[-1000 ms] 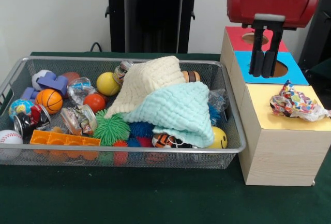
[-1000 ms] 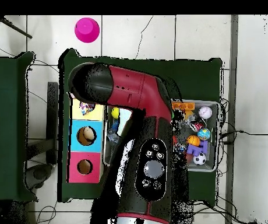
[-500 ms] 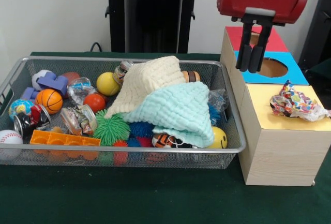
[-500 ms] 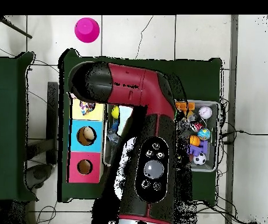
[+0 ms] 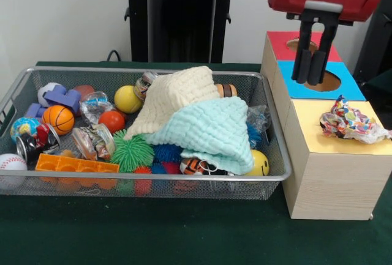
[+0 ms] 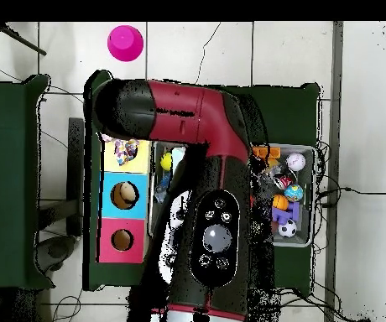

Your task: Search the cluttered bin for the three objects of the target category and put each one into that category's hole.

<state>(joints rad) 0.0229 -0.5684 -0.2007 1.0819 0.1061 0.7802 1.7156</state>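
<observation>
A crumpled wad of clear film with coloured bits [image 5: 349, 123] lies on the yellow top of the nearest wooden box [image 5: 318, 139]; it also shows in the overhead view [image 6: 126, 152]. It hides the hole in that top. My gripper [image 5: 309, 82] hangs shut and empty high up in front of the boxes, nearer the front camera than the wad. In the wire mesh bin [image 5: 153, 178], two more film wads [image 5: 92, 141] [image 5: 95, 103] lie at the left, and a clear film bundle [image 5: 258, 117] lies by the right wall. In the overhead view my arm [image 6: 205, 168] hides the gripper.
A cream cloth [image 5: 177, 93] and a mint cloth [image 5: 211, 130] cover the bin's middle. Balls, spiky rubber balls [image 5: 131, 152], an orange block [image 5: 76, 166] and cans lie around them. The red-topped box [image 5: 282, 43] stands farthest back. A pink cup [image 6: 125, 42] stands on the floor.
My gripper swung left toward the bin half a second ago, then back right in front of the boxes, a little higher than at first. The wad on the yellow top has not moved.
</observation>
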